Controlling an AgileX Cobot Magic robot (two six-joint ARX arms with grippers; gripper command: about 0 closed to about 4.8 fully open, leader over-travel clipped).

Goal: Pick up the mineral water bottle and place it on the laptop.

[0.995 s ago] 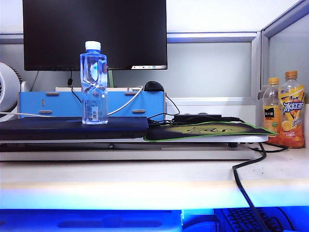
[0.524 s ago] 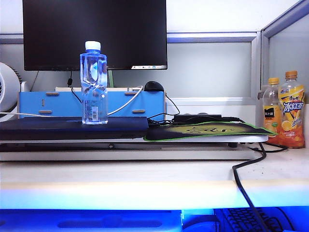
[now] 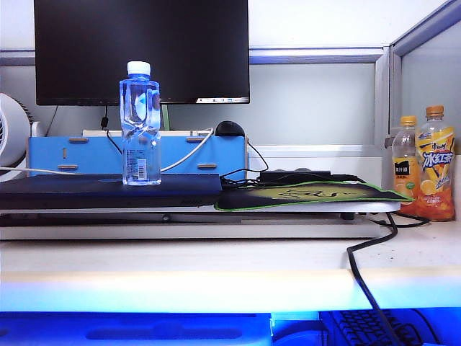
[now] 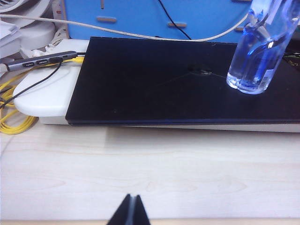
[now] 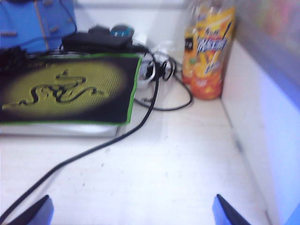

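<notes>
Mineral water bottle [image 3: 140, 122] upright on laptop [image 4: 187, 79]; both grippers well apart

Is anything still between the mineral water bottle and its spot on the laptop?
Nothing visible. The mineral water bottle already stands upright on the laptop, a little right of its middle in the exterior view. The left gripper, jaws together, and the right gripper, jaws wide, hang over bare desk, holding nothing.

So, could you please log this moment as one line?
clear plastic mineral water bottle: upright on flat dark laptop | left gripper: shut, over desk | right gripper: open, empty, before green-edged mouse mat
</notes>
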